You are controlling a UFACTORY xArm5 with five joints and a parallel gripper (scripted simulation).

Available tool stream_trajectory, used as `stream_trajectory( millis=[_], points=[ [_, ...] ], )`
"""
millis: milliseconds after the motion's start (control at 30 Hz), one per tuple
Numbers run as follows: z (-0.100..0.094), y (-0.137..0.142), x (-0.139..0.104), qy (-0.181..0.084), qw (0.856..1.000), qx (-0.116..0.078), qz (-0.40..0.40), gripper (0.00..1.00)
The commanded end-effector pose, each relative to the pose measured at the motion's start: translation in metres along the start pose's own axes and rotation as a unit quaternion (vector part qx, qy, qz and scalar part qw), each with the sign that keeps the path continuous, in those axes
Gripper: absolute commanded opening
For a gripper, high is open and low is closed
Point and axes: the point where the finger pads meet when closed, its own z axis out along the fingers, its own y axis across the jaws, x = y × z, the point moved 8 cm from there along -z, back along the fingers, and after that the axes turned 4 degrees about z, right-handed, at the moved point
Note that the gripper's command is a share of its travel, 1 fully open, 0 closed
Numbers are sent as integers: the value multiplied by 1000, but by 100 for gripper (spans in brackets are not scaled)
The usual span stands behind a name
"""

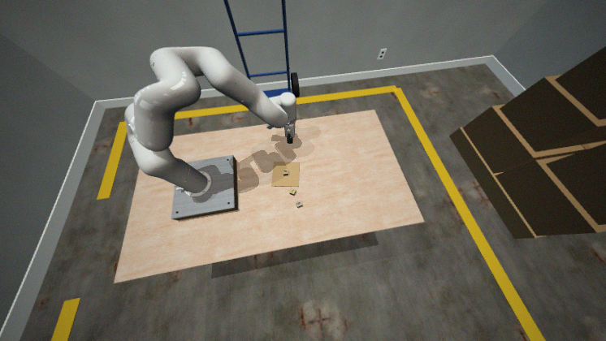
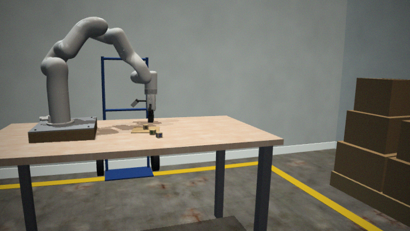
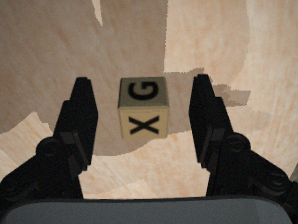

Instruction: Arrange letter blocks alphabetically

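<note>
A cream block (image 3: 143, 106) with X on top and G on one side lies on the table, off the mat. My gripper (image 3: 142, 94) (image 1: 290, 140) (image 2: 150, 119) is open and low over it, one finger on each side with a gap to the block. The top and exterior views hide this block behind the fingers. The tan mat (image 1: 277, 179) (image 2: 137, 130) lies nearer the base and bears one block (image 1: 286, 172) (image 2: 145, 126). Two more blocks lie off the mat: one (image 1: 292, 192) (image 2: 152, 131) just past its edge and one (image 1: 299, 204) (image 2: 159, 135) with a blue mark farther out.
The grey base plate (image 1: 205, 188) (image 2: 62, 132) stands at the table's left. A blue hand truck (image 1: 258, 42) (image 2: 125, 86) stands behind the table. Cardboard boxes (image 1: 547, 140) (image 2: 375, 137) are stacked on the floor to the right.
</note>
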Motion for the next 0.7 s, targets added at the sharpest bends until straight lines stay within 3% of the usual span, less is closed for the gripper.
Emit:
stream_trajectory(
  millis=[0,467,500,667],
  points=[
    [-2,1,-1,-2,1000,-1,0,63],
    [-2,1,-1,-2,1000,-1,0,63],
    [-2,1,-1,-2,1000,-1,0,42],
    [-2,1,-1,-2,1000,-1,0,42]
  ],
)
